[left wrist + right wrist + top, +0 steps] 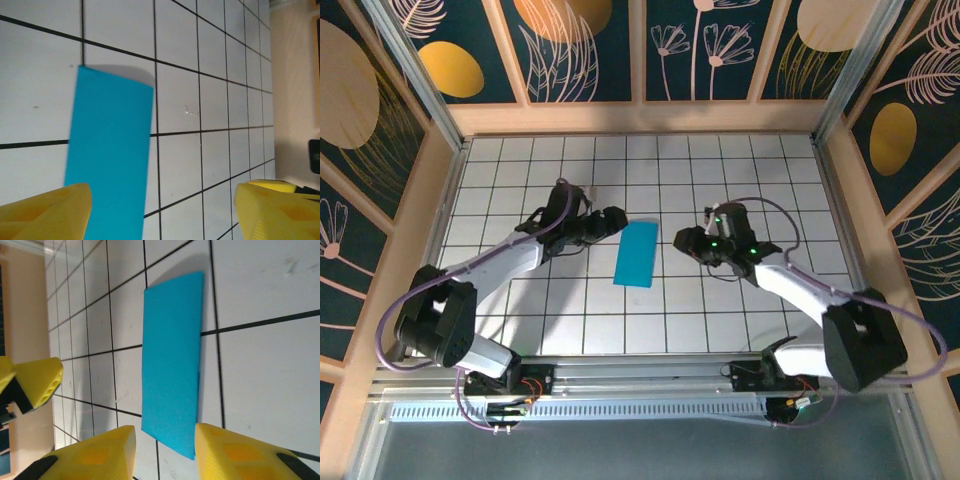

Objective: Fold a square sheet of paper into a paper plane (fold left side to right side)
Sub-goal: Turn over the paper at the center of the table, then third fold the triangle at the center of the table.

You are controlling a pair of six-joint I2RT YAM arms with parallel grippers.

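Step in hand: the thin cyan-blue square sheet of paper (638, 253) lies as a narrow doubled rectangle, so I judge the left-to-right fold made.
Paper's place: on the white tiled tabletop (520, 160), between my two claws, skewed a little against the black grid lines.
Left claw (162, 195): spread wide, its yellow fingers standing either side of the paper's near end, holding nothing.
Right claw (165, 437): fingers partly apart, the paper's near corner lying in the gap beneath them, pinching nothing (as far as I can see).
Next move: likely pressing the crease firm, or raising a corner for the nose fold. Either calls for a light touch on one layer only.
Materials: matt paper with crisp straight edges. A soft shadow at its far end hints it is not dead flat. The tabletop is smooth, and my fingers are ribbed plastic wedges.
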